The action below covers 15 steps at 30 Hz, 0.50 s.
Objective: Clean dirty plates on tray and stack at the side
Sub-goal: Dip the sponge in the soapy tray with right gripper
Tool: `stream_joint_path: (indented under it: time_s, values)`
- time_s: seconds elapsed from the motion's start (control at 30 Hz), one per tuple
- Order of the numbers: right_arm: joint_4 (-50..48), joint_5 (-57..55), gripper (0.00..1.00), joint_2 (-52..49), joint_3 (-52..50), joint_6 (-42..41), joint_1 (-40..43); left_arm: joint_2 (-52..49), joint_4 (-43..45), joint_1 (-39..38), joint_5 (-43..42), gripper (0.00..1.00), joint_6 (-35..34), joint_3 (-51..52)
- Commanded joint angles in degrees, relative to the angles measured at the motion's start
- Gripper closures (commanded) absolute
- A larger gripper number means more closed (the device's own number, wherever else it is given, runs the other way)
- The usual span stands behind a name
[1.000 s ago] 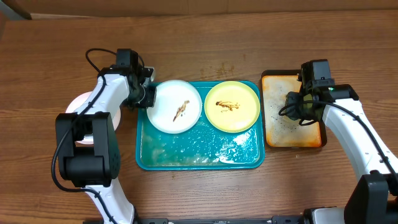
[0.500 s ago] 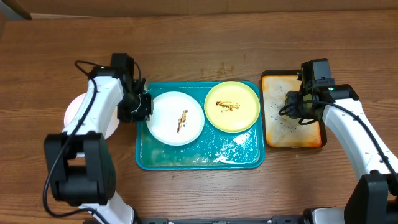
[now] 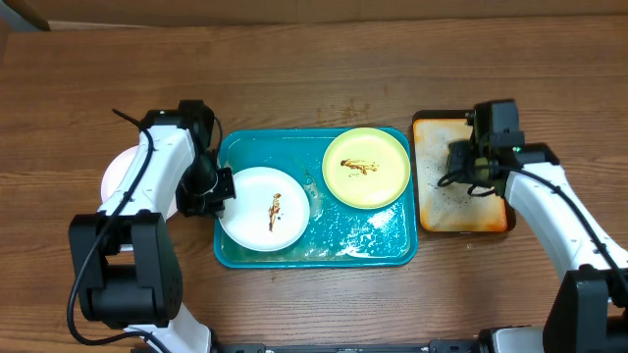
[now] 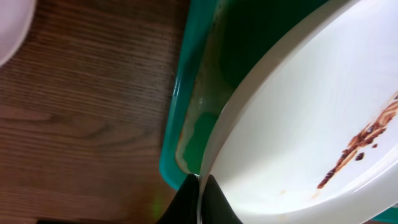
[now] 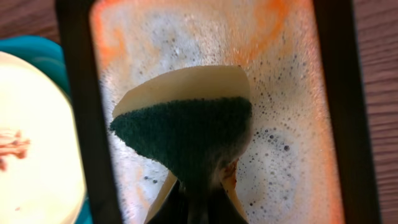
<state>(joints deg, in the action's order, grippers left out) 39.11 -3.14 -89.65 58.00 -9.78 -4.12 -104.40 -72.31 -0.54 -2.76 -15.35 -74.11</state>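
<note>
The teal tray [image 3: 316, 261] is lying on the wooden table [image 3: 314, 78] with its long side running left to right and its floor looking wet. It is holding one plate. A white plate [image 3: 263, 209] is held up over the near left part, with its left edge reaching the tray's left rim and a brown smear running roughly near to far across its centre. A yellow-green plate [image 3: 366, 167] is resting in the far right corner, and its smear is running left to right. A third, pale plate [image 3: 120, 178] is lying on the table left of the tray, partly under the left arm.

Right of the teal tray, a smaller orange tray [image 3: 461, 214] with a dark rim is holding soapy foam.

The left gripper [image 3: 220, 187] is pinching the white plate's left rim, with its fingers pressed thin against the edge in the left wrist view [image 4: 199, 198]. The right gripper [image 3: 478, 169] is hovering over the orange tray and clamping a sponge [image 5: 186, 134], whose green scouring face is showing in front of a yellow layer.
</note>
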Motion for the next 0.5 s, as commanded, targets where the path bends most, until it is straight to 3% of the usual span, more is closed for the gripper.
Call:
stream_joint_path:
  time_s: [0.0, 0.47]
  values:
    - [-3.3, 0.2, 0.96, -0.2, -3.9, 0.7, 0.1, 0.9, 0.7, -1.8, -0.2, 0.96, -1.7, 2.1]
    - [-17.4, 3.7, 0.95, -0.2, -16.1, -0.5, 0.1, 0.9, 1.9, -7.9, -0.2, 0.96, -1.6, 3.0]
